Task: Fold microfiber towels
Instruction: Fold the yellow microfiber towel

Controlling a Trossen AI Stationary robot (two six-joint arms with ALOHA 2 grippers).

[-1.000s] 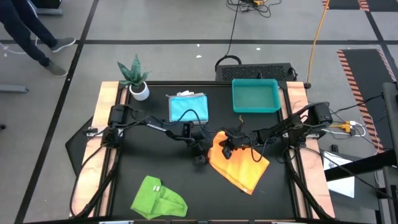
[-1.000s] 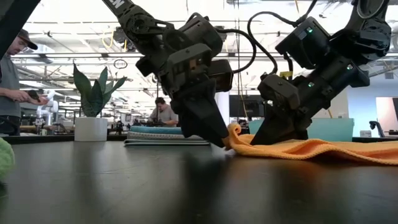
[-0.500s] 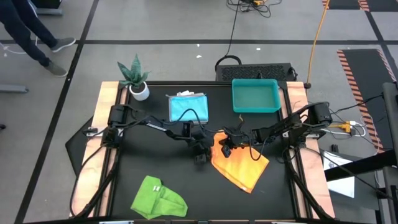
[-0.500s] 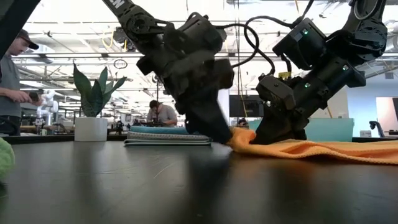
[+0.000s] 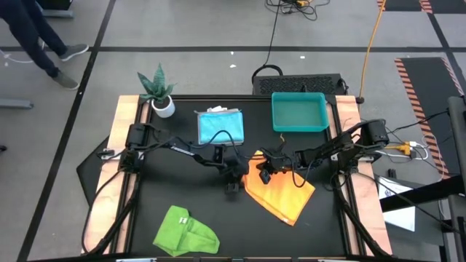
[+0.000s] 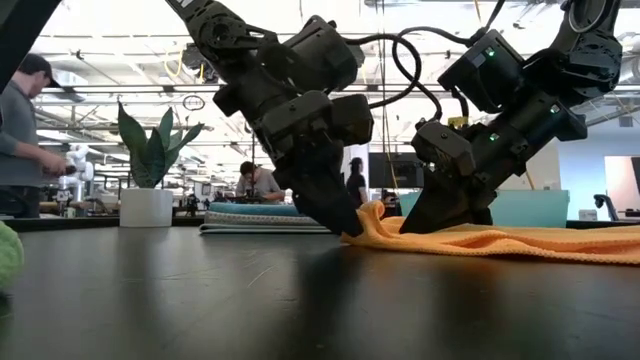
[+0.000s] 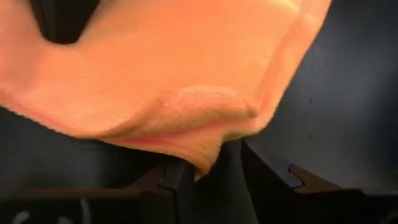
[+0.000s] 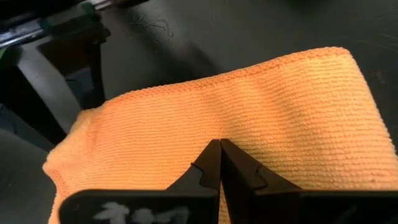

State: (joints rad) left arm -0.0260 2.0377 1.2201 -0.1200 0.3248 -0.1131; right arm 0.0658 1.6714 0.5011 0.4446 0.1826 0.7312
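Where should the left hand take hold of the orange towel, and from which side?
Grip the raised corner of the orange towel nearest the left hand, coming from the bare table side. That corner bulges up off the table, whereas the rest lies flat; the right hand presses the towel nearby.

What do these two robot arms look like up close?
Both are dark, nearly black, built from blocky jointed segments with black cables looping alongside. The left gripper and right gripper each taper into two dark fingers. Small green lights glow on the right arm.

Open-plan lab: taped floor (image 5: 182,73), cables (image 5: 273,33)
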